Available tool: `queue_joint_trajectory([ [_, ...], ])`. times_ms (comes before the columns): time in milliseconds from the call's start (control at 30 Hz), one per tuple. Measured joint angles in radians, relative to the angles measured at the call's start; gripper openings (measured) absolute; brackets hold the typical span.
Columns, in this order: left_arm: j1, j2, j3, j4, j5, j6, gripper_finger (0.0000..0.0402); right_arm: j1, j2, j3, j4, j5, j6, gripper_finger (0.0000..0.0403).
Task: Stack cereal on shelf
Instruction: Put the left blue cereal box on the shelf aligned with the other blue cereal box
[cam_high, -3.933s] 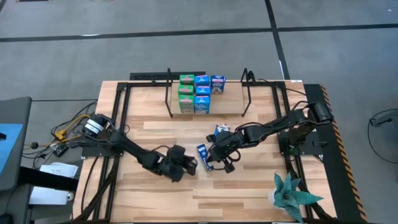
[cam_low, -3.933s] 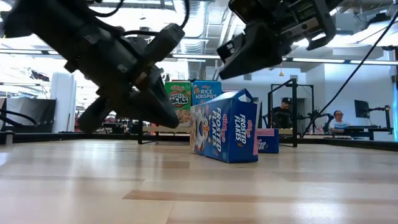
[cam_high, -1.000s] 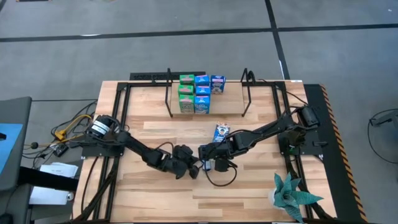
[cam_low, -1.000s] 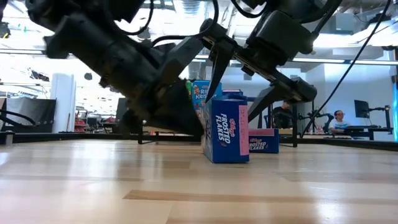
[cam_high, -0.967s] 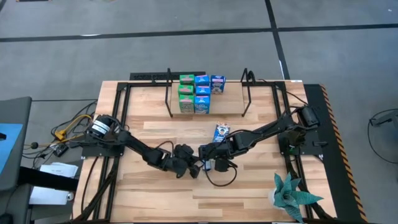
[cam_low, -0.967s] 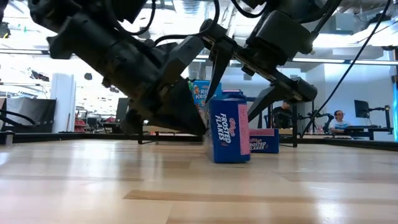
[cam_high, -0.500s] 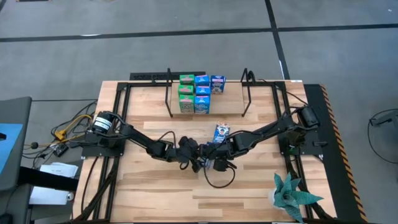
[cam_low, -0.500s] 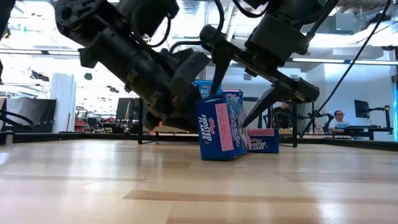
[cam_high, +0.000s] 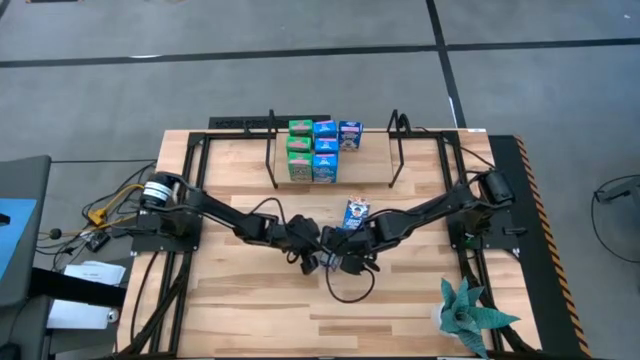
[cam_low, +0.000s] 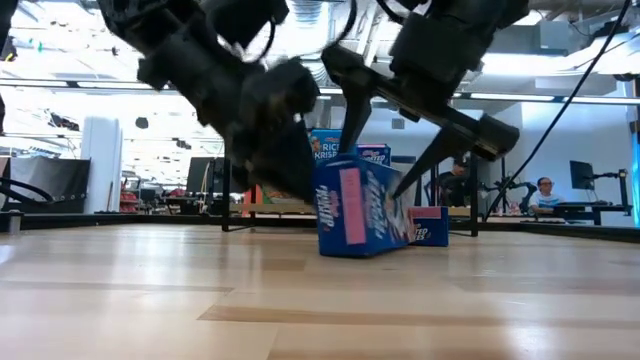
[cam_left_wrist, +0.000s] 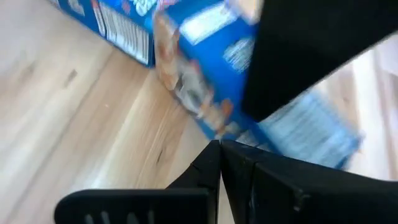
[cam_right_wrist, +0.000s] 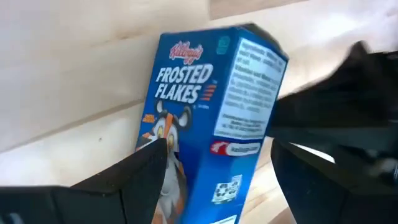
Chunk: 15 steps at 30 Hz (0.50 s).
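A dark blue Frosted Flakes cereal box (cam_low: 360, 210) (cam_right_wrist: 205, 124) stands on the table at mid-table, slightly tilted. My right gripper (cam_right_wrist: 217, 149) (cam_low: 375, 170) comes down over it, open, one finger on each side of the box. My left gripper (cam_left_wrist: 219, 149) (cam_high: 311, 254) is shut, its tips at the box's lower left side. A second dark blue box (cam_high: 357, 212) lies flat just beyond. The shelf (cam_high: 396, 150) at the far edge carries several green and blue boxes (cam_high: 320, 150). My left gripper pushes the box's lower edge (cam_left_wrist: 214, 132) with its shut fingertips. It comes slanting down from the table's left. The box stays standing on the table. My right gripper straddles the box from above; whether either finger (cam_right_wrist: 146, 167) touches it I cannot tell.
A potted plant (cam_high: 470, 315) stands at the near right corner. Black frame rails (cam_high: 195, 180) run along both table sides, and cables (cam_high: 110, 205) lie at the left. People (cam_low: 545, 190) sit in the room beyond the far edge.
My left gripper has moved toward the far edge and the box, and rolled. The box has turned about on the table, so its pink side now faces the near edge. My right gripper has rolled in place around it.
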Motion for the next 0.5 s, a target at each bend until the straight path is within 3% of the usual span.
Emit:
queue_joint_trajectory([
  [200,-0.007,-0.113,0.001,-0.093,0.005,0.034,0.0,-0.004,-0.011,0.069,-0.041,-0.014,0.074,0.031],
  [500,-0.056,-0.259,0.0,-0.468,-0.033,-0.024,0.0,-0.03,-0.01,0.151,-0.131,-0.206,0.278,0.031],
])
